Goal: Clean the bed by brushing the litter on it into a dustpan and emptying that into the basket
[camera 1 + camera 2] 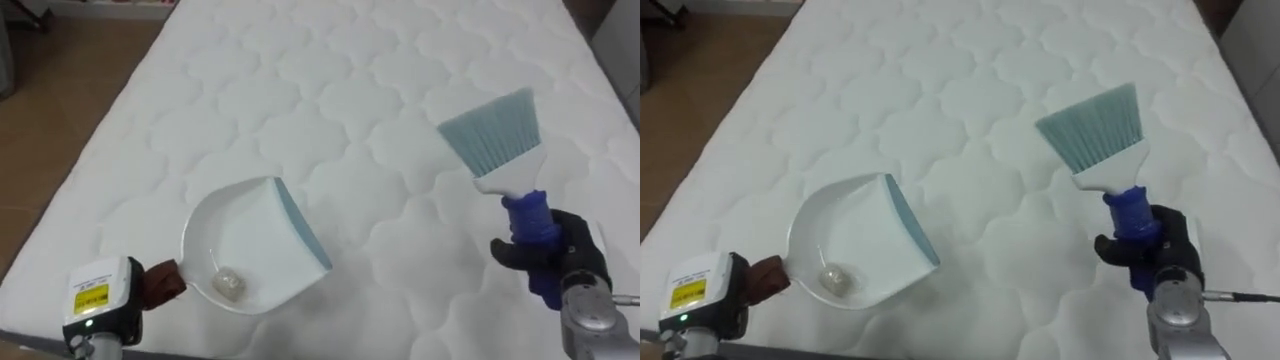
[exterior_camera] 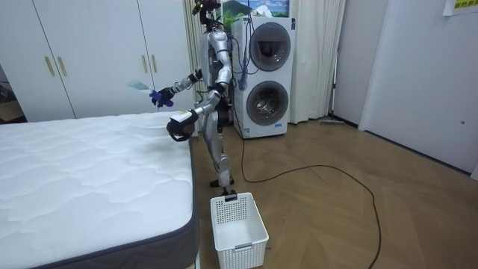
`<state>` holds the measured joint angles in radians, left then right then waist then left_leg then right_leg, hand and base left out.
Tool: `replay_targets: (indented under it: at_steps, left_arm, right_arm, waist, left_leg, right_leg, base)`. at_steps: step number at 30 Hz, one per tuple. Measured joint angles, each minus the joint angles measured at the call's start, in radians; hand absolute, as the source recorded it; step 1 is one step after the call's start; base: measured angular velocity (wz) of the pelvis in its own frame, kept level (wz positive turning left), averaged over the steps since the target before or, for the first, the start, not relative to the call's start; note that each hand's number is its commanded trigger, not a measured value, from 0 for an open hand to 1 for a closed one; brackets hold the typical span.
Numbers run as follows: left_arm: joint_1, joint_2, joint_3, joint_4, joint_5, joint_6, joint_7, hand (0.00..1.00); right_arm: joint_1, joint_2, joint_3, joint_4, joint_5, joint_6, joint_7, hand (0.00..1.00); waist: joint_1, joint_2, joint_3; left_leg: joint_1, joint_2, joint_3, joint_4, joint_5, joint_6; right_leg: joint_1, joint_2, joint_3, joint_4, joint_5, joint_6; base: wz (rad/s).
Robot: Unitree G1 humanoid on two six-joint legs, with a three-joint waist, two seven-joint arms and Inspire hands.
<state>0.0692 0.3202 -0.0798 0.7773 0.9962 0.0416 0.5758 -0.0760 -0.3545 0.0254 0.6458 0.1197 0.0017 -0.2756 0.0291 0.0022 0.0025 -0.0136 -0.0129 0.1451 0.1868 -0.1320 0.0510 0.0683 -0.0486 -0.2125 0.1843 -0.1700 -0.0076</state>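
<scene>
The left hand (image 1: 160,283) is black. Behind it, nearer the camera, sits a white box with rounded corners, a yellow label on top and a small green light on its near edge. The right hand (image 1: 572,245) is black and set on a silver-grey metal cylinder of a wrist, from which a thin dark cable runs off to the right. In the room view the body is slim and silver-grey, with darker joints and a dark head.
</scene>
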Motion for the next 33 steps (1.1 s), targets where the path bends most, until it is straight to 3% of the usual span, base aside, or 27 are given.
replay_targets:
  at_steps: [4,6,8,9,11,13,21,25,28,29,30,31,32,33]
  left_arm:
    - [0.022,0.000,0.004,-0.002,0.000,0.002,-0.005,1.00]
    - [0.036,0.000,0.002,-0.008,0.010,0.003,-0.027,1.00]
    - [0.037,-0.002,-0.003,-0.012,0.012,0.002,-0.036,1.00]
    - [0.035,-0.004,-0.003,-0.012,0.019,0.001,-0.036,1.00]
    - [0.035,-0.011,-0.003,-0.010,0.028,0.002,-0.036,1.00]
    - [0.036,-0.016,-0.003,-0.009,0.037,0.002,-0.036,1.00]
    - [0.024,-0.017,0.004,-0.024,0.037,0.001,-0.037,1.00]
    - [-0.004,-0.017,0.004,-0.025,0.043,-0.012,-0.037,1.00]
    - [-0.022,-0.015,0.004,-0.025,0.058,-0.029,-0.036,1.00]
    - [-0.024,-0.015,0.004,-0.024,0.060,-0.035,-0.036,1.00]
    - [-0.025,-0.013,0.004,-0.024,0.063,-0.036,-0.036,1.00]
    - [-0.026,-0.013,0.004,-0.024,0.063,-0.036,-0.035,1.00]
    - [-0.027,-0.013,0.000,-0.024,0.063,-0.034,-0.035,1.00]
    - [-0.025,-0.013,-0.007,-0.024,0.055,-0.033,-0.036,1.00]
  right_arm:
    - [0.000,0.000,0.001,-0.007,-0.010,0.000,0.005,0.00]
    - [0.001,0.000,0.002,-0.024,-0.009,0.000,-0.007,0.00]
    - [0.003,0.000,0.003,-0.024,-0.004,0.000,-0.025,0.00]
    - [0.003,0.000,0.003,-0.024,0.007,0.000,-0.035,0.00]
    - [0.009,0.000,0.002,-0.024,0.027,-0.001,-0.041,0.00]
    - [0.021,0.002,0.002,-0.024,0.032,-0.001,-0.040,0.00]
    - [0.026,0.012,0.002,-0.025,0.035,-0.002,-0.028,0.00]
    - [0.026,0.012,0.003,-0.025,0.036,-0.002,-0.031,0.00]
    - [0.028,0.012,0.004,-0.027,0.065,-0.002,-0.029,0.00]
    - [0.028,0.013,0.002,-0.028,0.063,-0.002,-0.029,0.00]
    - [0.033,0.019,0.002,-0.027,0.058,-0.004,-0.028,0.00]
    - [0.042,0.023,0.002,-0.028,0.058,-0.009,-0.028,0.00]
    - [0.058,0.033,0.002,-0.028,0.058,-0.013,-0.027,0.00]
    - [0.069,0.040,0.006,-0.028,0.059,-0.013,-0.027,0.00]
  waist:
    - [0.009,0.005,-0.0025]
    - [-0.002,0.005,-0.0028]
    - [-0.011,0.000,-0.0018]
    - [-0.029,-0.003,-0.0018]
    - [-0.035,-0.009,0.0007]
    - [-0.025,-0.015,0.0013]
    - [-0.019,-0.017,-0.0003]
    - [-0.013,-0.020,0.0006]
    - [0.007,-0.021,0.0011]
    - [0.005,-0.020,0.0008]
    - [-0.002,-0.019,0.0027]
    - [-0.009,-0.019,-0.0001]
    - [-0.019,-0.016,0.0014]
    - [-0.022,-0.018,0.0011]
  left_leg:
    - [-0.032,0.000,-0.023,0.027,-0.001,-0.001]
    - [-0.069,-0.003,-0.051,0.060,-0.002,-0.001]
    - [-0.100,-0.001,-0.052,0.097,-0.006,0.001]
    - [-0.122,0.010,-0.004,0.120,-0.010,0.008]
    - [-0.135,0.028,0.062,0.144,-0.016,0.018]
    - [-0.145,0.022,0.051,0.156,-0.022,0.022]
    - [-0.175,-0.017,-0.021,0.154,-0.017,0.029]
    - [-0.167,-0.024,-0.011,0.136,-0.014,0.037]
    - [-0.135,-0.032,-0.042,0.123,-0.016,0.043]
    - [-0.126,-0.038,-0.070,0.125,-0.018,0.047]
    - [-0.118,-0.042,-0.114,0.126,-0.019,0.048]
    - [-0.118,-0.042,-0.139,0.127,-0.017,0.046]
    - [-0.119,-0.042,-0.185,0.125,-0.010,0.042]
    - [-0.118,-0.048,-0.216,0.119,-0.006,0.038]
  right_leg:
    - [-0.008,0.003,-0.023,0.001,-0.003,-0.004]
    - [-0.007,-0.002,-0.076,0.001,-0.006,-0.007]
    - [-0.002,-0.008,-0.121,0.002,-0.013,-0.008]
    - [0.001,-0.011,-0.160,0.007,-0.027,-0.007]
    - [-0.002,-0.018,-0.188,0.033,-0.051,-0.003]
    - [0.003,-0.027,-0.218,0.058,-0.072,0.001]
    - [0.018,-0.042,-0.317,0.055,-0.077,0.014]
    - [0.019,-0.058,-0.366,0.103,-0.081,0.023]
    - [0.012,-0.076,-0.353,0.188,-0.081,0.024]
    - [-0.001,-0.083,-0.327,0.242,-0.081,0.025]
    - [-0.031,-0.067,-0.243,0.266,-0.094,0.029]
    - [-0.040,-0.044,-0.186,0.242,-0.109,0.024]
    - [-0.068,-0.007,-0.101,0.189,-0.116,0.012]
    - [-0.104,0.007,-0.036,0.135,-0.100,0.007]
  base:
    - [0.23]
    - [0.51]
    - [0.77]
    - [0.96]
    - [0.73]
    - [0.49]
    - [0.35]
    - [0.38]
    - [0.34]
    - [0.60]
    - [0.70]
    - [0.95]
    - [1.05]
    - [0.99]
